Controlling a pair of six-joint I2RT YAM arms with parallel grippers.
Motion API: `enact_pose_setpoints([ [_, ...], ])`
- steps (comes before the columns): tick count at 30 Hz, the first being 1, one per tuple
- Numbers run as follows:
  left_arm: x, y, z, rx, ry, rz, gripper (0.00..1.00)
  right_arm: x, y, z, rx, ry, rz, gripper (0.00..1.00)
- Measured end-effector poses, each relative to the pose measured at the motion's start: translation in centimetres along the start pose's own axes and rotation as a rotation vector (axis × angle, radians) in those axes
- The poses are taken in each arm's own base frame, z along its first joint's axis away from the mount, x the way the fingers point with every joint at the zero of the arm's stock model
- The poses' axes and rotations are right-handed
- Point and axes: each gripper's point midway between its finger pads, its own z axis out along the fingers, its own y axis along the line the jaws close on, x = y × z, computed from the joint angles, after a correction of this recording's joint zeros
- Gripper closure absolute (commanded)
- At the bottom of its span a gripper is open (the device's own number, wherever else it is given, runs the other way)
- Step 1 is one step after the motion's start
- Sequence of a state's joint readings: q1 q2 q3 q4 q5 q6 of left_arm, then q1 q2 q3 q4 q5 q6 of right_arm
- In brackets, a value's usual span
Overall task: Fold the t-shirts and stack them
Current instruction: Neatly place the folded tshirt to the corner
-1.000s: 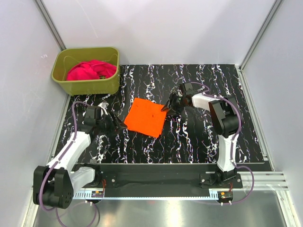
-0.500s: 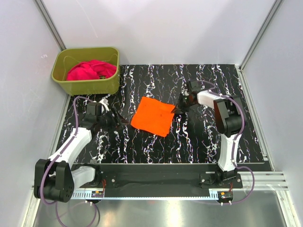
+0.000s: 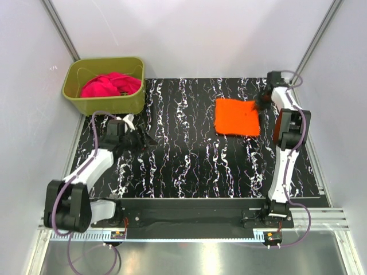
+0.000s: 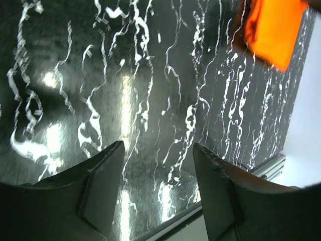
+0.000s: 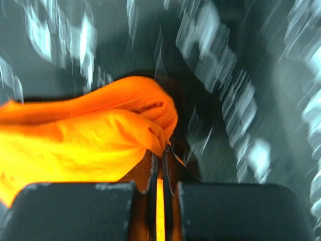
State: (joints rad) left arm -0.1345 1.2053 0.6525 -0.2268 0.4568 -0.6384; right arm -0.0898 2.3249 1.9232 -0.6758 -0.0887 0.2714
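Note:
The orange t-shirt [image 3: 237, 117] lies folded into a flat square at the back right of the table. My right gripper [image 3: 262, 103] is shut on its right edge; in the right wrist view the cloth [image 5: 90, 145] bunches up at the closed jaws [image 5: 161, 150]. The magenta-pink t-shirt [image 3: 109, 85] sits crumpled inside the olive-green tub [image 3: 103, 103] at the back left. My left gripper [image 3: 148, 139] stands open low over the left of the table, nothing between its fingers [image 4: 103, 183]. The orange t-shirt [image 4: 273, 30] shows at the top right of the left wrist view.
The table [image 3: 189, 160] is black with white marbling, fenced by white walls on three sides. A metal rail [image 3: 189, 215] with both arm bases runs along its near edge. The tub stands just behind my left arm.
My right gripper closed on the orange t-shirt's edge and dragged it from the table's middle to the back right. My left arm moved a little toward the back of the table, still open.

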Motion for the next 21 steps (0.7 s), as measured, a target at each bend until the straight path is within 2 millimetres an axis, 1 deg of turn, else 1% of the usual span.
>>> enact_pose_setpoints([
  [3,-0.4,-0.1,1.1,0.018,0.012,-0.001,0.39,-5.4,-1.0,1.7,0.033,-0.118,0.018,1.00],
  [6,-0.5,-0.1,2.1,0.030,0.034,-0.004,0.40,-8.9,-1.9,2.8,0.062,-0.197,0.034,1.00],
  [9,-0.7,-0.3,2.9,0.045,0.049,-0.001,0.41,-11.1,-3.0,3.7,0.094,-0.251,0.033,1.00],
  [12,-0.8,-0.6,3.5,0.055,0.058,0.004,0.41,-12.7,-4.0,4.3,0.124,-0.299,0.023,1.00],
  [13,-0.8,-0.6,3.6,0.058,0.058,0.005,0.41,-13.3,-4.4,4.4,0.135,-0.318,0.016,1.00],
  [18,-0.5,-0.3,4.3,0.054,0.079,-0.005,0.41,-15.0,-6.3,4.4,0.199,-0.379,-0.044,1.00],
  [21,-0.5,0.0,5.1,0.047,0.104,-0.017,0.42,-16.6,-7.4,4.3,0.224,-0.434,-0.080,1.00],
])
